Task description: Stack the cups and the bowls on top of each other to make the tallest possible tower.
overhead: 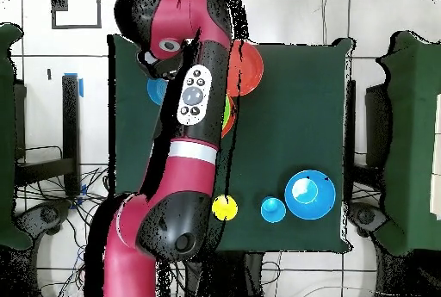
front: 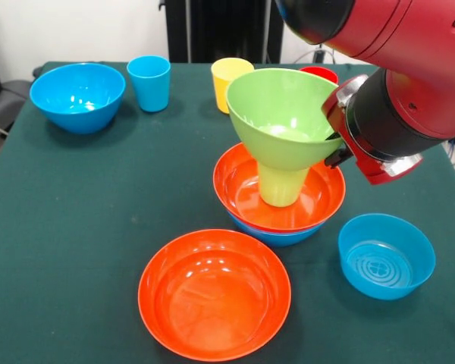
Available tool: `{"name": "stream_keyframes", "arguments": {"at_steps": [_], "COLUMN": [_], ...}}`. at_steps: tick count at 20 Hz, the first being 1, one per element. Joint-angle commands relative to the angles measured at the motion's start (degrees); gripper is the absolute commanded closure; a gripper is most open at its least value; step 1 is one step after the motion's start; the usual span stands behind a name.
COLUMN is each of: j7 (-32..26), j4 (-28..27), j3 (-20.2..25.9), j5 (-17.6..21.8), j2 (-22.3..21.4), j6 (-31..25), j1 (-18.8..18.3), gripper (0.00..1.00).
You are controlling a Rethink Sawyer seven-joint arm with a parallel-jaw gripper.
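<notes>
Currently the tower [front: 279,178] sits at tabletop [front: 76,227] centre: blue bowl [front: 277,235], orange bowl [front: 243,189] nested in it, upright yellow-green cup [front: 282,186], green bowl [front: 284,114] on top, tilted slightly. Hand [front: 335,148] is at the green bowl's 3 o'clock rim; it's gripping. Judgement: level the bowl on the cup rim before letting go, retreat straight up. Glossy plastic, likely slippery. Blue cup [front: 149,82] at 11 o'clock looks like the next piece.

Dark green tabletop [front: 76,227]. White tiled floor [overhead: 284,14] around it. Dark chairs [overhead: 412,139] at both sides; loose cables [overhead: 52,192] on floor.
</notes>
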State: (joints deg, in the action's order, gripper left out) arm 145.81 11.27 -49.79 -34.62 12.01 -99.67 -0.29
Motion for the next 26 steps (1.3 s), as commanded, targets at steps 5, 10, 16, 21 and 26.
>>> {"name": "stream_keyframes", "arguments": {"at_steps": [5, 10, 16, 21, 26], "j7": [-6.99, -7.10, -7.07, -7.06, -6.92], "j4": [2.18, 3.20, 3.57, 4.20, 4.19], "j3": [3.48, 4.22, 4.49, 4.93, 4.99], "j5": [2.27, 2.56, 2.66, 3.03, 3.06], "j2": [1.11, 0.64, 0.59, 0.50, 0.50], "j6": [0.81, 0.99, 0.54, 1.13, 1.17], "j1": [-0.26, 0.29, 0.66, 0.99, 1.18], "gripper": [1.00, 1.00, 1.00, 1.00, 1.00]}}
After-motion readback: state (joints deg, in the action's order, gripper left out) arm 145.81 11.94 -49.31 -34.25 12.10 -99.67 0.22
